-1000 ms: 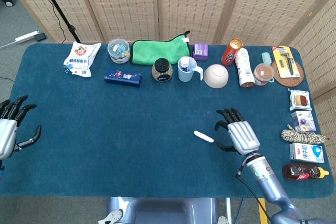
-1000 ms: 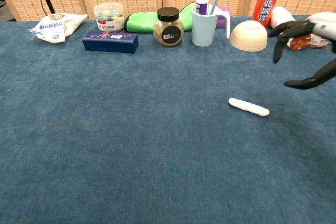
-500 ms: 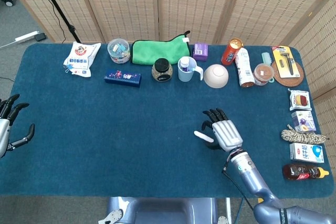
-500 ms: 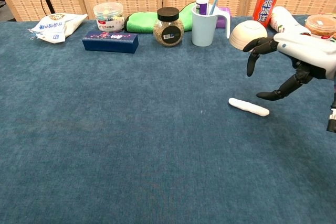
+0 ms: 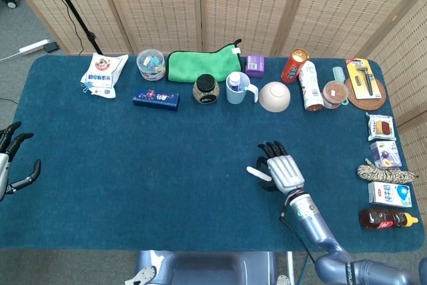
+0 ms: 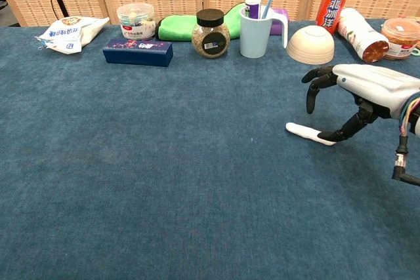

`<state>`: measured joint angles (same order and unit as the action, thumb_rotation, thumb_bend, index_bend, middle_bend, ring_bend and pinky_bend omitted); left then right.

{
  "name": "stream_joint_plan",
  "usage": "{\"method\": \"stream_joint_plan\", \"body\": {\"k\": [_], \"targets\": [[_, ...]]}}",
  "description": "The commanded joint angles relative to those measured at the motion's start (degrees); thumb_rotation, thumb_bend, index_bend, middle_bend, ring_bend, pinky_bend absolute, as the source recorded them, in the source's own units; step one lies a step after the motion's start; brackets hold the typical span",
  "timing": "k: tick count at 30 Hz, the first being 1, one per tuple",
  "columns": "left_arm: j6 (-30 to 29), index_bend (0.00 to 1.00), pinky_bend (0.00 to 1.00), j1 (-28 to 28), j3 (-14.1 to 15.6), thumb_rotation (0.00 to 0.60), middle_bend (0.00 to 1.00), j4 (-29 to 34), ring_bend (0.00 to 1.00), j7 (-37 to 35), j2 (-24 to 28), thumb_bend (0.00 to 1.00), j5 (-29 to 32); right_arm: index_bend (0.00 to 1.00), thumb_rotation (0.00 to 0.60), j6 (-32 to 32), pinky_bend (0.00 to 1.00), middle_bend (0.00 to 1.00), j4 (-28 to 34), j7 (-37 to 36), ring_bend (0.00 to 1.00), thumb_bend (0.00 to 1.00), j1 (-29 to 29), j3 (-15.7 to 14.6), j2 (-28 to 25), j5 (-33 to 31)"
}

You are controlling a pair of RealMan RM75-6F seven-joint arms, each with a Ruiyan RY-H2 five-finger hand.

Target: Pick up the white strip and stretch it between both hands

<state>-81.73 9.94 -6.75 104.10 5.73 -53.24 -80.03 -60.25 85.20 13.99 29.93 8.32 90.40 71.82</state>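
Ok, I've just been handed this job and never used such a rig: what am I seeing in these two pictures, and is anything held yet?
You are seeing a robot with two arms, each ending in a mechanical hand with dark fingers, working at a table under a blue cloth. The head view looks down from above; the chest view looks across the table from low down.

The right hand is down at the white strip, its thumb tip at the strip's near end and its fingers arched above. The strip lies flat on the cloth, so nothing is held yet. The left hand is at the table's far left edge, open and empty, seen only in the head view.

Along the back stand a green cloth, a jar, a blue cup and a bowl; small packets lie down the right side.
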Motion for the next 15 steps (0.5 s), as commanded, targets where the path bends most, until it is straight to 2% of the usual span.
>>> {"method": "stream_joint_plan", "body": {"k": [1, 15], "targets": [[-0.2, 0.22, 0.08, -0.1, 0.0, 0.199, 0.1, 0.0, 0.11, -0.2, 0.1, 0.4, -0.1, 0.45, 0.6, -0.3, 0.0, 0.14, -1.0, 0.2, 0.08, 0.27, -0.1, -0.2, 0.6, -0.4], [-0.5, 0.22, 0.08, -0.7, 0.5, 0.2, 0.1, -0.2, 0.11, -1.2, 0.2, 0.4, -0.3, 0.46, 0.6, -0.8, 0.0, 0.14, -4.2, 0.4, 0.08, 0.27, -0.2, -0.7, 2.5, -0.5]]}}
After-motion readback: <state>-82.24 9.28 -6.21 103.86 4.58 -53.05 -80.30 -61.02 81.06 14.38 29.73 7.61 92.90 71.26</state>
